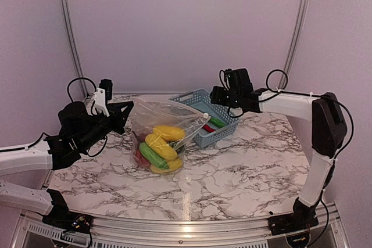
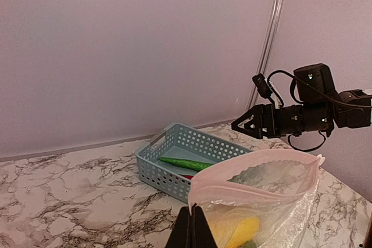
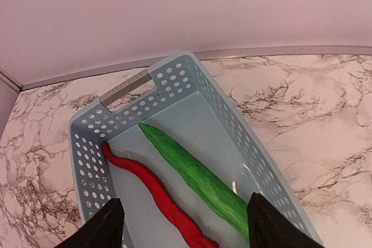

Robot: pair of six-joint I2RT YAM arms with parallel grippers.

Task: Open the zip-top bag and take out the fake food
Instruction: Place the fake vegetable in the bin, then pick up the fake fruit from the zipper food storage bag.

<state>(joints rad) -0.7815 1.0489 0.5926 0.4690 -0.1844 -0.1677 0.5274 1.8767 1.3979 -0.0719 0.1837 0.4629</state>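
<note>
Top external view: your left claw (image 1: 124,112) pinches shut on the rim of the zip-top bag (image 1: 165,114), which stands open on the tabletop (image 1: 244,166) with fake food (image 1: 160,143) inside. Your right claw (image 3: 186,227) hangs spread and empty over the basket (image 1: 195,94). Removal looks midway, so reach into the bag mouth next.

soft, even light with a pink-lilac cast fills all three views, and none is dim. in the top view a pale streak of glare lies on the marble table (image 1: 187,200) near its front edge. the zip-top bag (image 1: 160,121) carries small white glints and casts only a faint shadow. the left wrist view is slightly grainy, its left gripper (image 2: 194,227) near-black and soft. the right gripper (image 3: 185,225) shows as two dark, blurred fingertips (image 3: 104,227), while the blue lattice basket (image 3: 174,79) is sharp.
</note>
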